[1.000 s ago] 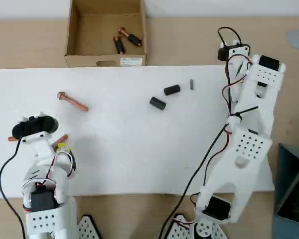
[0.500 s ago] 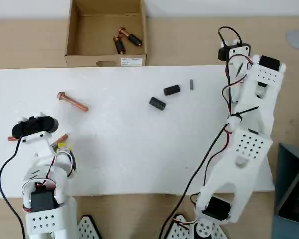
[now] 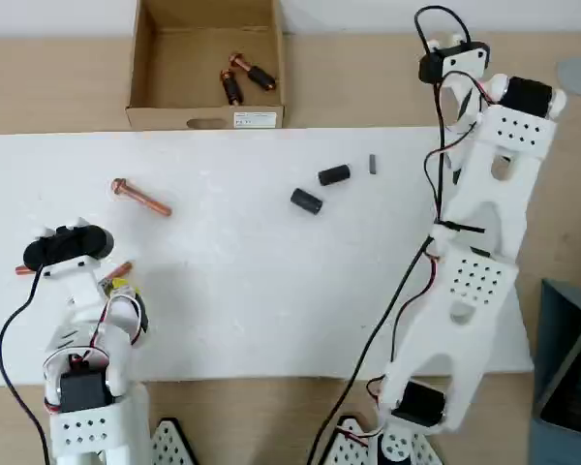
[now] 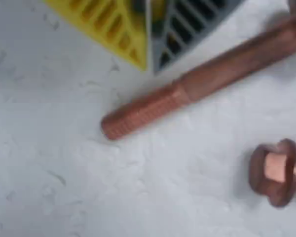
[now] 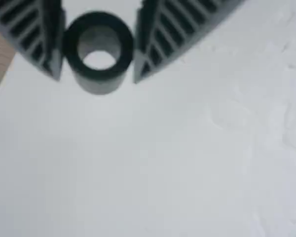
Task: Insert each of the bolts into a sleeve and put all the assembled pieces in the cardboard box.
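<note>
Since a bolt presumably has to slide in, the right pincer [image 5: 97, 73] clamps a sleeve [image 5: 98, 49] across its sides, bore unblocked, near the far edge of the table [image 3: 368, 77]. The left pincer [image 4: 148, 61], tips together and empty, hangs over a bolt [image 4: 197, 86] near the left edge. Bare white mat [image 3: 232, 291] between them leaves room to meet, and the cardboard box [image 3: 205, 118] stands at the far edge.

Three bolts [image 3: 140, 197], three sleeves [image 3: 307, 201] (one gripped), two assembled pieces [image 3: 254, 73]

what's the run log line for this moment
right gripper shut on black cylindrical sleeve | left gripper shut near copper bolt | cardboard box holds two assembled pieces
</note>
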`<state>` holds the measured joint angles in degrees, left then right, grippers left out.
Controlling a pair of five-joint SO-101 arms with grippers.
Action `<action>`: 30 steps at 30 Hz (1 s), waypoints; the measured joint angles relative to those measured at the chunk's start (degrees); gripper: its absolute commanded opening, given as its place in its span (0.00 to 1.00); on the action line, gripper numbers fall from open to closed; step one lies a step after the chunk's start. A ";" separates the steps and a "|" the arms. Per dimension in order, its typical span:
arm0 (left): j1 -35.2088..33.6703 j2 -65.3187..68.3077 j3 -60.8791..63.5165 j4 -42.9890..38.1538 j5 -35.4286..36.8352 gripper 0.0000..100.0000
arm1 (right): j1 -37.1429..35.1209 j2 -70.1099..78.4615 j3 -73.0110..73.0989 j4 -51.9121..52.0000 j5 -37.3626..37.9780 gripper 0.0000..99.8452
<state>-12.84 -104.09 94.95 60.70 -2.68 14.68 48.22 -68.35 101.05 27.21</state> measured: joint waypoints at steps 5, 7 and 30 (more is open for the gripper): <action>0.00 0.00 0.00 0.00 0.00 0.00 | -2.46 -9.93 9.49 0.00 0.00 0.01; 0.00 0.00 0.00 0.00 0.00 0.00 | -2.81 -12.84 13.63 0.00 0.00 0.01; 0.00 0.00 0.00 0.00 0.00 0.00 | -20.40 -15.91 41.85 -7.74 0.00 0.01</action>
<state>-12.84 -104.09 94.95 60.70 -2.68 -5.71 32.31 -26.51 93.32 27.21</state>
